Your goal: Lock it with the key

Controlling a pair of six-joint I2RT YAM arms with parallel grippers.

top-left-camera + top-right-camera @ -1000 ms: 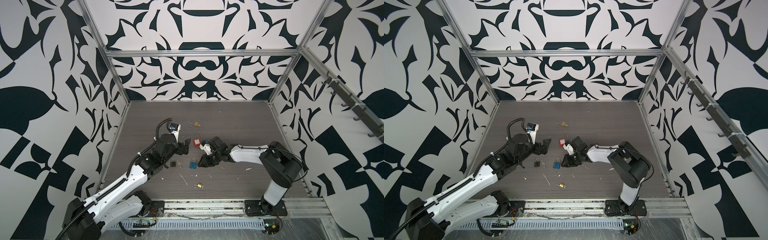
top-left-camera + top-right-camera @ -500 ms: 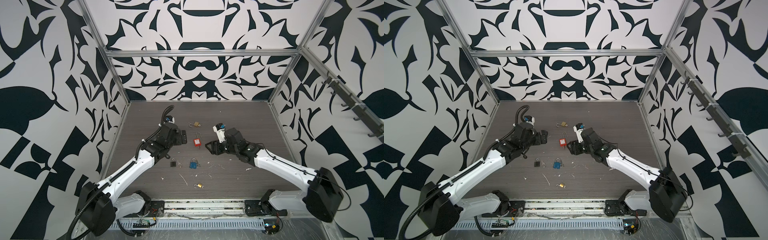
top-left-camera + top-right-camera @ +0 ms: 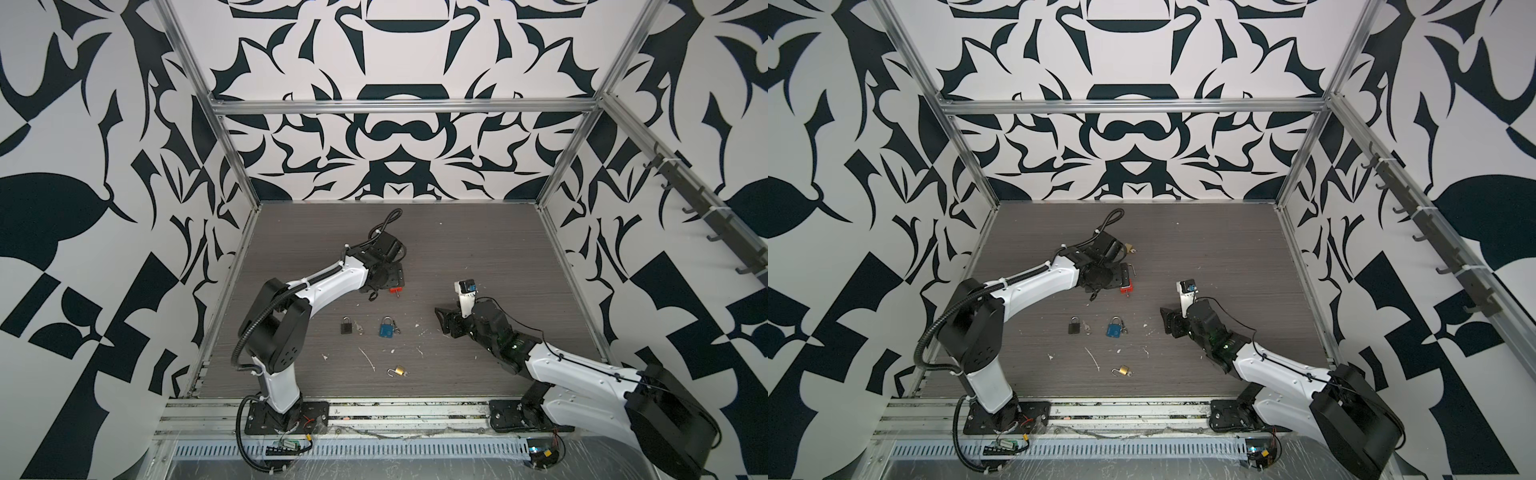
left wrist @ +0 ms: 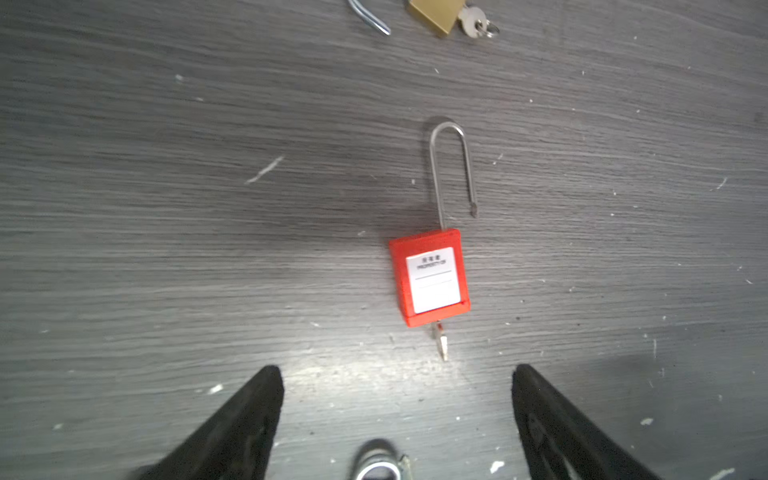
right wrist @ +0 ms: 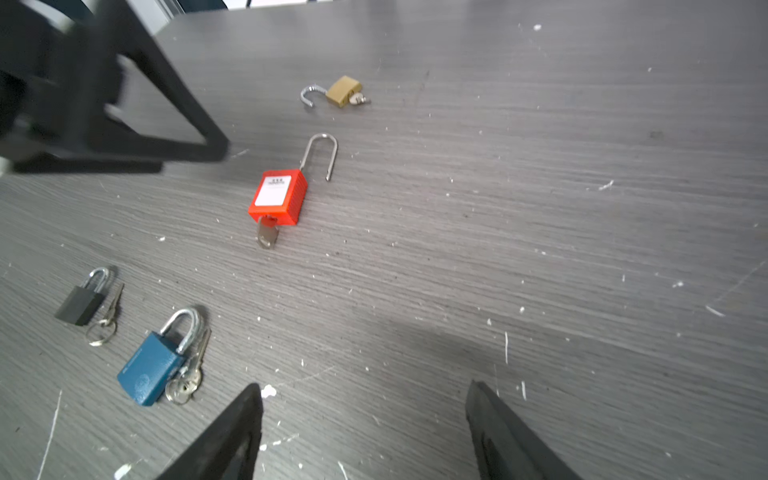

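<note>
The red plastic padlock (image 4: pixel 430 278), long steel shackle (image 4: pixel 437 183) unlatched and silver key (image 4: pixel 440 343) in its base, lies on the grey tabletop (image 4: pixel 166 208) just ahead of the left gripper (image 4: pixel 397 370), jaws spread and empty, as with the right gripper (image 5: pixel 363 388) further off.

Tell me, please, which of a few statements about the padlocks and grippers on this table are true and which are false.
1. The red padlock lies with its shackle open, one end out of the body. True.
2. The left gripper grips the red padlock. False: its jaws stand open and empty, and the padlock lies on the table ahead of them.
3. A key sticks in the red padlock's bottom. True.
4. The blue padlock has its shackle open. False: both ends sit in the body.
5. The right gripper is shut. False: it is open, holding nothing.
</note>
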